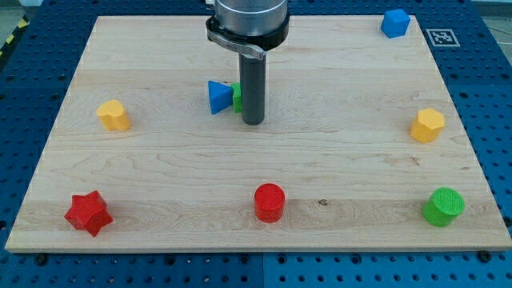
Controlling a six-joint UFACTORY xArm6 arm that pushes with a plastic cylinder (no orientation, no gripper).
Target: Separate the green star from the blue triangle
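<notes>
The blue triangle (218, 97) lies on the wooden board (160, 184) left of centre in the upper half. The green star (237, 97) touches its right side and is mostly hidden behind my rod; only a thin green sliver shows. My tip (253, 122) rests on the board just to the right of and slightly below the green star, right next to it. Whether it touches the star cannot be told.
A yellow block (114, 115) sits at the left, a red star (87, 213) at the bottom left, a red cylinder (270, 202) at the bottom centre, a green cylinder (443, 206) at the bottom right, a yellow block (428, 125) at the right, a blue cube (394, 23) at the top right.
</notes>
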